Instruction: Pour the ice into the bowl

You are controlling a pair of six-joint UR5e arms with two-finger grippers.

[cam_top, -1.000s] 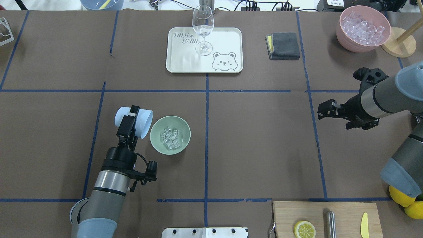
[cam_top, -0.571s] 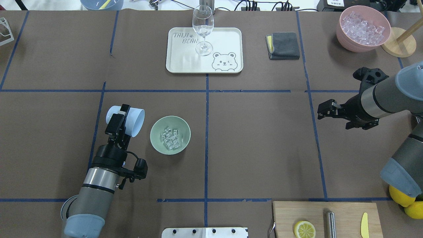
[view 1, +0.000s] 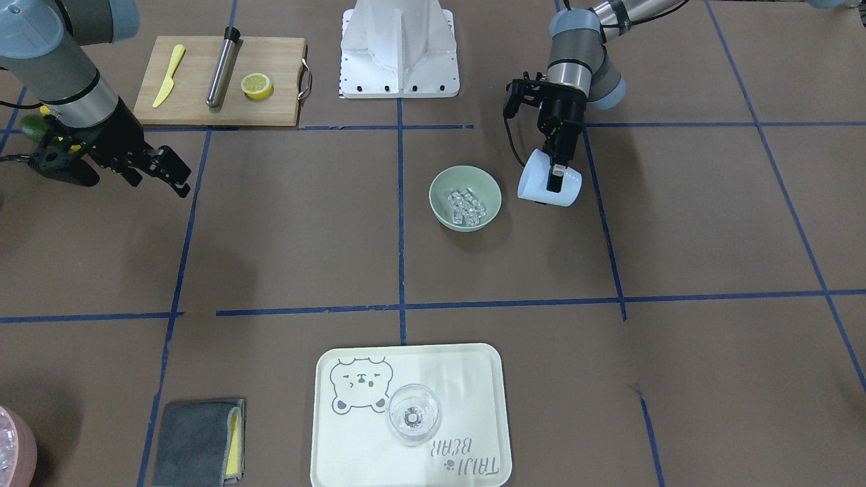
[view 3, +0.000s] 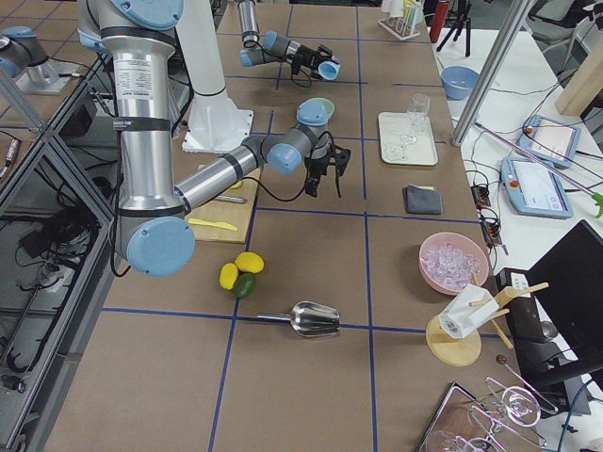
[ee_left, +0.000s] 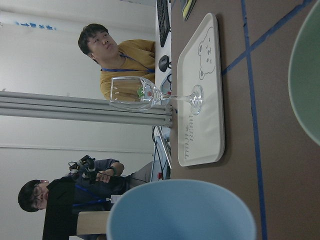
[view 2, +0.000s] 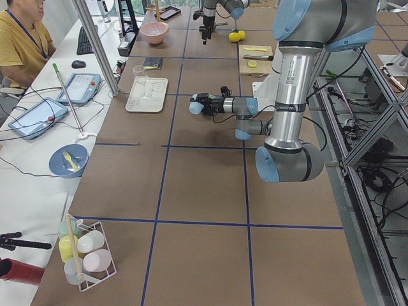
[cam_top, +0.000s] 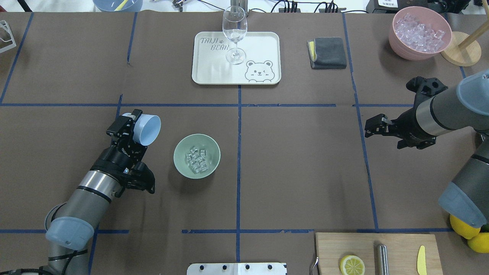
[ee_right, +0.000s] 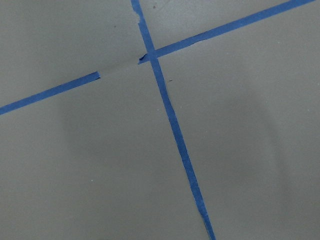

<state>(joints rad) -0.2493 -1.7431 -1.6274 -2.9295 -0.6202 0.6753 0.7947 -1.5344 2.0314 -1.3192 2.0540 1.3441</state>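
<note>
The pale sage-green bowl (cam_top: 180,152) stands left of the table's middle and holds several small clear ice cubes (cam_top: 196,159). It also shows in the front view (view 1: 441,193) with the ice (view 1: 465,205) in it. My left gripper (cam_top: 131,128) is shut on a light blue cup (cam_top: 148,129), held tilted to the left of the bowl and apart from it, its mouth turned toward the bowl. The cup's inside looks empty. In the left wrist view the cup's rim (ee_left: 182,210) fills the bottom. My right gripper (cam_top: 369,128) is open and empty at the right.
A cream tray (cam_top: 214,67) with a wine glass (cam_top: 234,34) stands at the far middle. A grey cloth (cam_top: 327,52) and a pink container of ice (cam_top: 420,32) are at the far right. A cutting board (cam_top: 397,248) with a lemon half lies near right.
My left arm has swung the blue cup leftward, away from the bowl's rim, and turned it. The ice in the bowl has not moved. The right arm barely moved.
</note>
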